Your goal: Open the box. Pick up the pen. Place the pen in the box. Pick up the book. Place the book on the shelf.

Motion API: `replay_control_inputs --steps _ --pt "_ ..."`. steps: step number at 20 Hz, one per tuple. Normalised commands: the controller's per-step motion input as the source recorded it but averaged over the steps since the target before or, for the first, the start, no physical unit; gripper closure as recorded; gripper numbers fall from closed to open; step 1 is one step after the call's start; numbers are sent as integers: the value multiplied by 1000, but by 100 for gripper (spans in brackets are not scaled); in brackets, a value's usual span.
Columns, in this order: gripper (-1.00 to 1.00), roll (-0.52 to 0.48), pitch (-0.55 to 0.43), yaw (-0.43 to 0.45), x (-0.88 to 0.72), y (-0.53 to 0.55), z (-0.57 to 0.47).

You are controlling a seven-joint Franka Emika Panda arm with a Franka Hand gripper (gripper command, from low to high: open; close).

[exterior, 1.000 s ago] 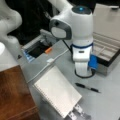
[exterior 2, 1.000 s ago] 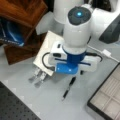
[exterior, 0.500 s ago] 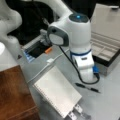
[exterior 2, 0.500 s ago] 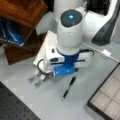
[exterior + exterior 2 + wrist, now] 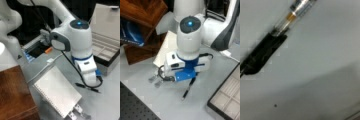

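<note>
Wrist view puts you right over the one pen, its black body running down to the left and its paler part up to the right, flat on the grey tabletop. Your gripper's fingers do not show there, but the hand is spread.

Against the frames of a second ago, your arm has come lower and now stands directly above the pen, where before it sat a little farther back. The pen itself lies where it did.

One box stands open at a front view's right, lid raised, pale compartments showing. One book lies flat at the near left of the pen, spiral edge toward the shelf. That single wooden shelf carries nothing of the task yet. A metal stand pokes out just beside the arm.
</note>
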Motion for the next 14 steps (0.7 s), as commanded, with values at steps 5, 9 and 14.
replay_control_inputs --steps 5,9,14 --pt "-100 265 108 -175 256 -2 -48" --pt "-100 219 114 -161 285 -38 -57" --pt "-100 135 43 -154 281 10 -76"
